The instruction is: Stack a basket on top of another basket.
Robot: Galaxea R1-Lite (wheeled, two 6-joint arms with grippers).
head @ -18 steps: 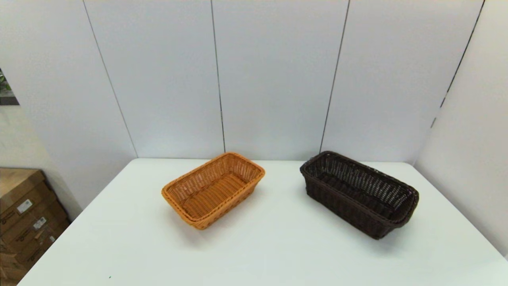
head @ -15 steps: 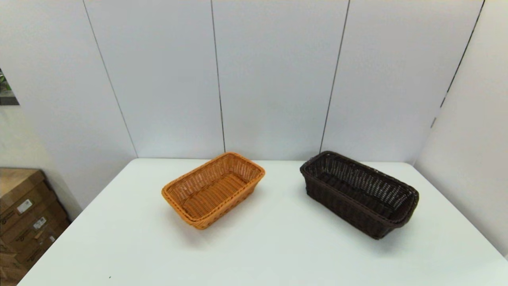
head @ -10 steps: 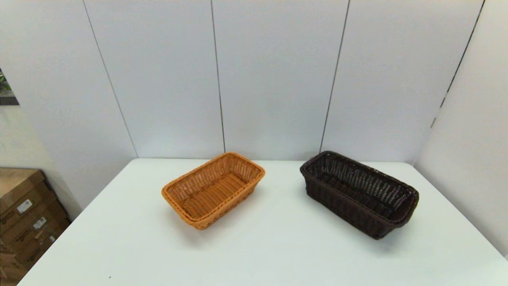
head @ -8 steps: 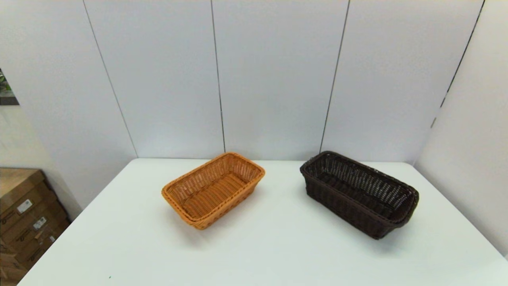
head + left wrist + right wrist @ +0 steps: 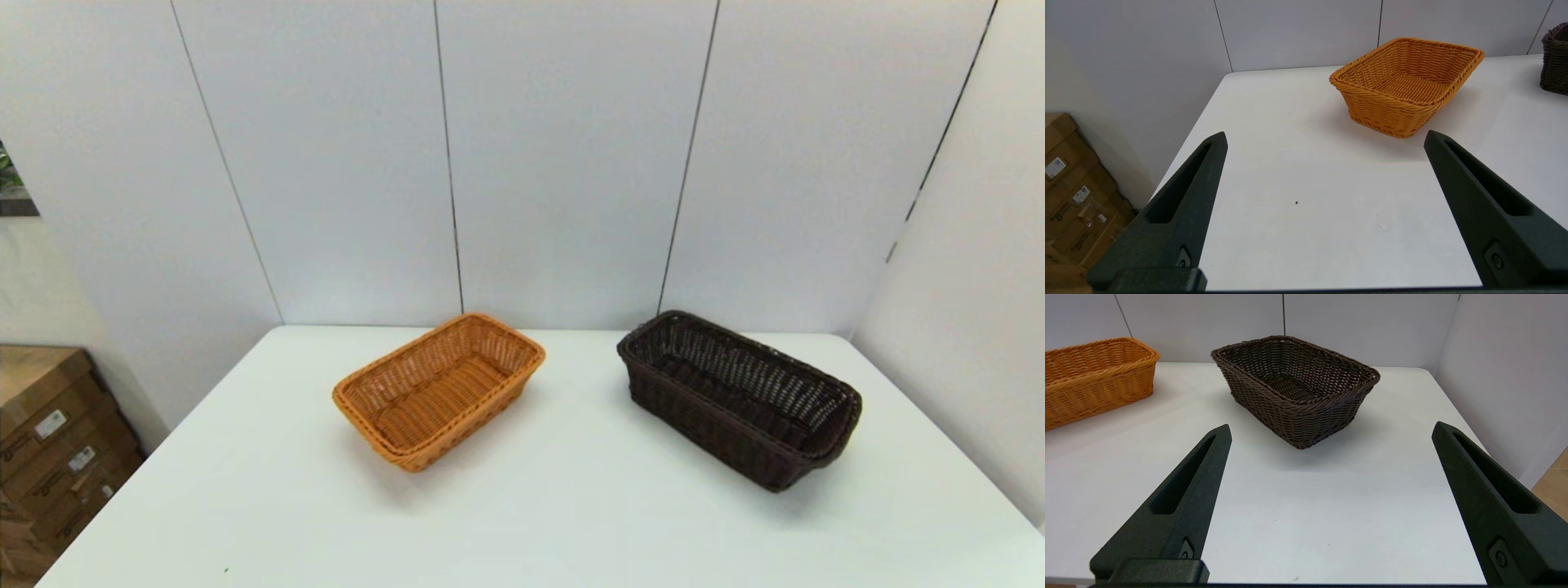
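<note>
We see both baskets resting upright on the white table, well apart from each other, with nothing stacked. The dark brown basket sits on the robot's right side of the table; the orange basket sits toward the left of centre. Both lie at an angle to the table edge.

Neither arm appears in the head view. We locate each gripper from its own wrist camera.

Right gripper: the two black fingers are spread wide apart and hold nothing. The gripper hovers above the near part of the table. The dark brown basket lies ahead of the fingertips, roughly centred between them and clear of both. Its nearest corner points toward the gripper. The orange basket lies farther off, beyond the finger on the robot's left side.

Left gripper: the fingers are likewise spread wide, with nothing between them. The gripper hovers over the near left part of the table. The orange basket lies ahead of the fingertips, offset toward the finger on the robot's right side, not touching it. One end of the dark brown basket shows at the far right of this view.

Cardboard boxes stand on the floor beside the table, to the left of the left gripper. Grey wall panels stand behind the table.
</note>
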